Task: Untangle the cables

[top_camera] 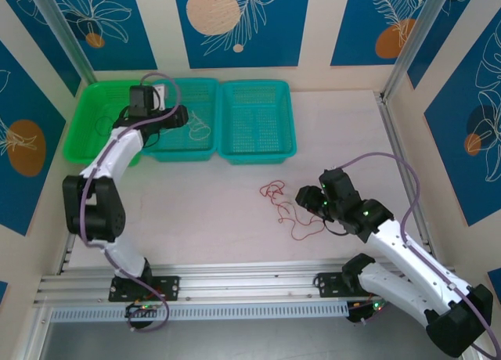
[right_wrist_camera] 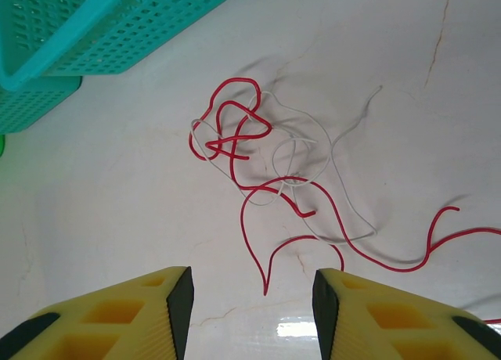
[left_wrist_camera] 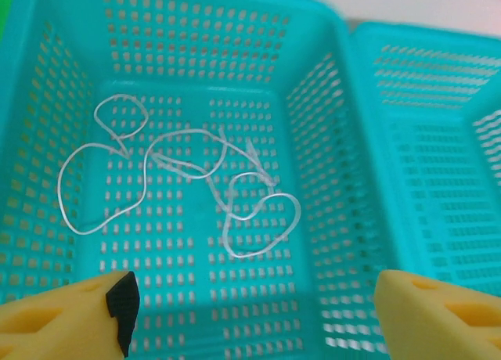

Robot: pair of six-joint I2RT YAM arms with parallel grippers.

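Top camera: three baskets stand in a row at the far side of the desk (top_camera: pixel 196 211), from 11 to 12 o'clock: a green basket (top_camera: pixel 78 141), a middle teal basket (top_camera: pixel 196 86) and a right teal basket (top_camera: pixel 257 121). The left tool (top_camera: pixel 178 117) hangs over the middle one, where a whitish cable (top_camera: pixel 201 129) shows as a faint squiggle on the floor. A tangle of cables (top_camera: pixel 286 207) lies on the bare desk just off centre toward 4 o'clock and looks like plain red loops from here. The right tool (top_camera: pixel 304 197) sits close at its 3 o'clock side. Both tools are too small here to judge their jaws

Left wrist camera: looking down into the middle teal basket, the whitish cable (left_wrist_camera: pixel 180 172) spreads in loose open loops from 9 o'clock to centre, a single strand on its own. The yellow fingers (left_wrist_camera: pixel 70 321) at 7 and 5 o'clock stand wide apart with nothing between them, so the left tool is open and empty. The right teal basket (left_wrist_camera: pixel 438 141) butts against the middle one at 3 o'clock

Right wrist camera: the tangle of cables (right_wrist_camera: pixel 258 156) fills the centre, and whitish strands now show threaded through the red, knotted tightest toward 11 o'clock. One red end trails off to 3 o'clock. The right tool (right_wrist_camera: pixel 250 297) has its jaws parted and grips nothing; a red tip ends just above the gap
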